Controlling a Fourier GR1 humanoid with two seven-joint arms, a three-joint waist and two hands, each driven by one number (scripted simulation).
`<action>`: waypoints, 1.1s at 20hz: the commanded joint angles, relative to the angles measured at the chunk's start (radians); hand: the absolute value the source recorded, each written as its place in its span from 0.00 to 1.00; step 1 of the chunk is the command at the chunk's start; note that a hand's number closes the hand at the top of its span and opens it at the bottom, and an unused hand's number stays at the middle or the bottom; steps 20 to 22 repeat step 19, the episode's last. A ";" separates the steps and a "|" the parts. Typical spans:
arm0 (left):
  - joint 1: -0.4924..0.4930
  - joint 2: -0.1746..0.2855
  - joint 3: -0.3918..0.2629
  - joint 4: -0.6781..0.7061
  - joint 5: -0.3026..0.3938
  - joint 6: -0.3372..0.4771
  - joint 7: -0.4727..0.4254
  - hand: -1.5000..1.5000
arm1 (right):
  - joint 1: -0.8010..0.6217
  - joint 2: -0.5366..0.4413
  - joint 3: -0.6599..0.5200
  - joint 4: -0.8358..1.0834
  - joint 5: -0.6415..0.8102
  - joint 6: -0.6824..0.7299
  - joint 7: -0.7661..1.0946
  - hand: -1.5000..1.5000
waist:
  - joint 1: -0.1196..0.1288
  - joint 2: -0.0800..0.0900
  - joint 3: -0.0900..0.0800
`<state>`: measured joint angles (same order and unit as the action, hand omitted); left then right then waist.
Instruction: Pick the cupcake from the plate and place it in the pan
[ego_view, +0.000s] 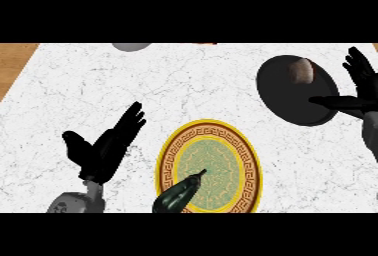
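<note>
Cupcake (299, 70) is resting in the pan (288, 102), near the counter's (88, 90) far right corner. Right hand (363, 82) is being held released beside the pan; left hand (111, 145) likewise, near the front edge.

We see the cupcake (300, 71) lying in the dark pan (289, 104) at the upper right of the marble counter (88, 85). The right hand (360, 75) stands just beside the pan with fingers spread, its thumb reaching over the pan's rim, apart from the cupcake. The yellow-rimmed plate (249, 155) carries a dark green object (179, 194), perhaps a vegetable, at its near edge. The left hand (111, 147) rests open at the left, fingers up.
</note>
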<state>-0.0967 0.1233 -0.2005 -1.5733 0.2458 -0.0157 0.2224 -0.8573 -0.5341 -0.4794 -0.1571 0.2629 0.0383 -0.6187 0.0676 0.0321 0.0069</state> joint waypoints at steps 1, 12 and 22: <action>0.003 0.000 0.004 -0.017 -0.002 0.005 0.008 0.50 | 0.061 -0.070 -0.009 0.015 -0.013 0.179 -0.076 0.00 | -0.011 -0.004 0.000; -0.030 -0.010 0.037 0.088 0.005 -0.015 -0.030 0.50 | 0.170 -0.166 0.010 0.018 0.003 0.412 -0.214 0.00 | -0.019 -0.002 0.001; 0.011 0.017 0.052 0.012 0.028 -0.035 0.001 0.50 | 0.190 -0.203 0.035 -0.001 0.022 0.459 -0.221 0.00 | -0.019 -0.013 -0.001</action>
